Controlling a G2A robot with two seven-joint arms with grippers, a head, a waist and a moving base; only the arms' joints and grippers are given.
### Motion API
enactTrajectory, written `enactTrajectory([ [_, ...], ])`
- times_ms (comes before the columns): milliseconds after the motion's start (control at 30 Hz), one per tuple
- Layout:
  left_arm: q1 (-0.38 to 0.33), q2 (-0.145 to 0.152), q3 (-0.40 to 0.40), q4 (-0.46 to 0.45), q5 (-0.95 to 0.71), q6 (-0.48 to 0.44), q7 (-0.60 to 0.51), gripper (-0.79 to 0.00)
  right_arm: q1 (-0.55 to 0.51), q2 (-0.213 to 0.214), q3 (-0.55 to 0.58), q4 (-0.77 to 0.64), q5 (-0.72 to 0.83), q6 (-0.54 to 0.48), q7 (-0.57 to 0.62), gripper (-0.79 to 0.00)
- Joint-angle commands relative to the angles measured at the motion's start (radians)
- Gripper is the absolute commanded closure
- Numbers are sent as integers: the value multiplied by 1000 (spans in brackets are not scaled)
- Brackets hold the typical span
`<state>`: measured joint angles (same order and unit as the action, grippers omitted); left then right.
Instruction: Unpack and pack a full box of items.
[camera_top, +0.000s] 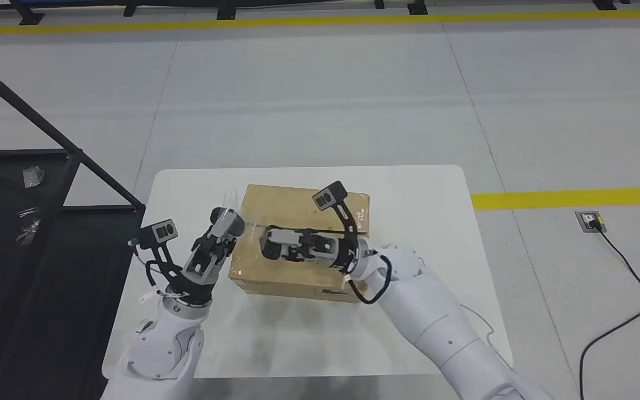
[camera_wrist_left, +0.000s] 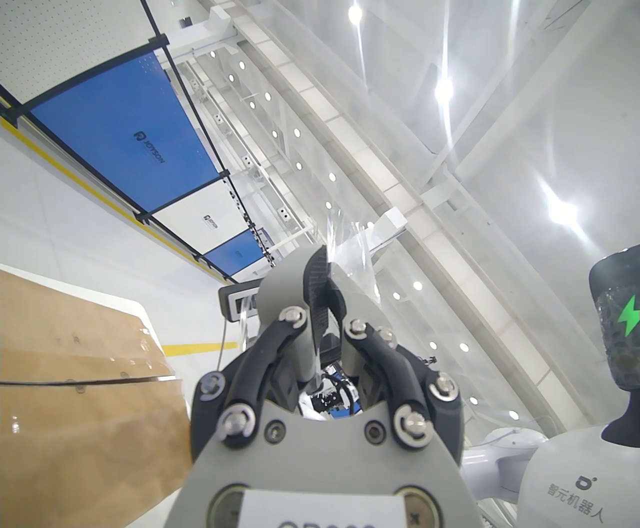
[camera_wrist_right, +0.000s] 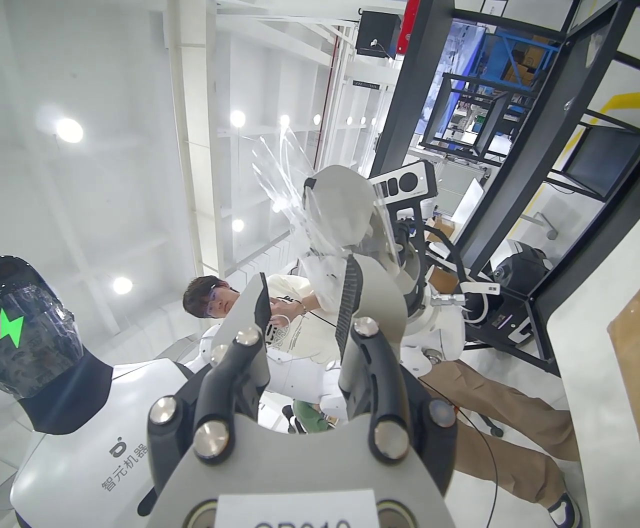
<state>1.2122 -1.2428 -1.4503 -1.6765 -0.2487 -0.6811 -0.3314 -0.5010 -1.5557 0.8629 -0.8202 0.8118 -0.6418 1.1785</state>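
Cardboard box (camera_top: 292, 202) sits closed on the white table (camera_top: 430, 200). Left gripper (camera_wrist_left: 327, 280) pinches what seems clear tape (camera_wrist_left: 352, 245); right gripper (camera_wrist_right: 305, 282) gapes beside it. Peeling slowly at a low angle should avoid tearing.

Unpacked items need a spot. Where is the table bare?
Bare: the table right of the cardboard box, and the strip behind it. Crowded: left of the box, around the left gripper; the right gripper hangs over the box.

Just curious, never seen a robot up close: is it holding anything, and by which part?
The left gripper pinches crumpled clear film by one end; the right gripper is open, empty.
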Motion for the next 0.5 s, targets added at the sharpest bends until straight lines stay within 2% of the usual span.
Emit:
enactTrajectory([
  [0, 2, 0, -2, -2, -3, -2, -3, 0, 1, -1, -4, 2, -17, -15, -15, -320],
  [100, 7, 1, -5, -5, -5, -2, -6, 0, 1, -3, -9, 4, -27, -25, -25, -249],
  [233, 12, 1, -7, -9, -4, -5, -6, 0, 1, -4, -13, 7, -37, -36, -36, -222],
  [333, 16, 1, -9, -11, -5, -7, -7, 0, 1, -5, -17, 7, -46, -43, -43, -120],
  [433, 19, 1, -12, -13, -7, -6, -6, 0, 1, -5, -19, 6, -48, -44, -44, -86],
  [467, 21, 1, -13, -14, -7, -6, -7, 0, 1, -5, -20, 6, -47, -45, -45, -52],
])
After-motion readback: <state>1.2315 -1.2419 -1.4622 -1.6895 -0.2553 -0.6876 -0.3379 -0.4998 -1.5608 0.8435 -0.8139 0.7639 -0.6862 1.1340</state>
